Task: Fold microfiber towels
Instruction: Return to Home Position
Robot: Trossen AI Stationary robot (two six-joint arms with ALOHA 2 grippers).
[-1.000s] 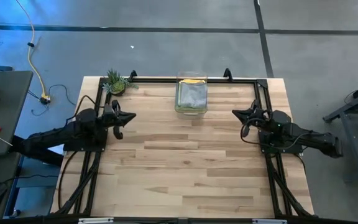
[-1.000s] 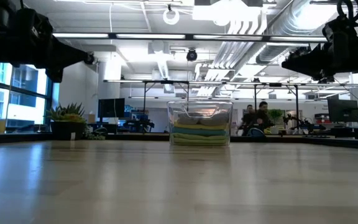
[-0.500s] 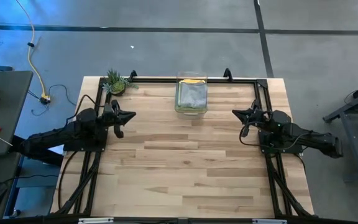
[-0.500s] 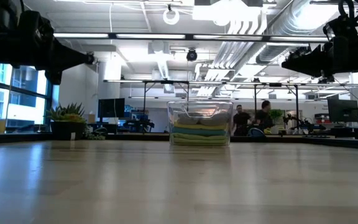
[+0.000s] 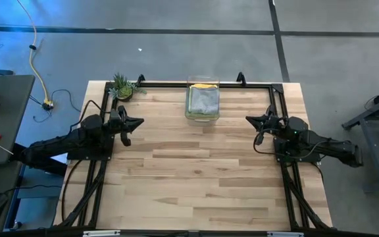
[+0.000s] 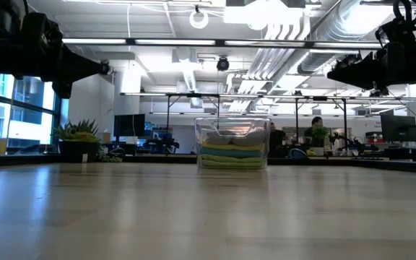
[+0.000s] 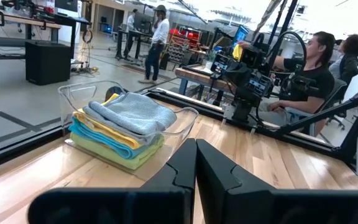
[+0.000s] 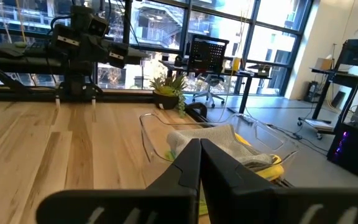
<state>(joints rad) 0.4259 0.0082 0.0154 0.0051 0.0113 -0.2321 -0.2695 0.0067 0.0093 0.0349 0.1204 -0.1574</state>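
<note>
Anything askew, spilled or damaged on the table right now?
Nothing stands out. The towels sit stacked in the clear bin, grey towel on top. The left end effector and right end effector are shut, above the table.

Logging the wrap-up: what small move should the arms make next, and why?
Probably only ease into rest: the grey towel tops the folded stack in the clear bin, no towel shows outside it, and the left gripper and right gripper are shut, empty, raised at either side.
</note>
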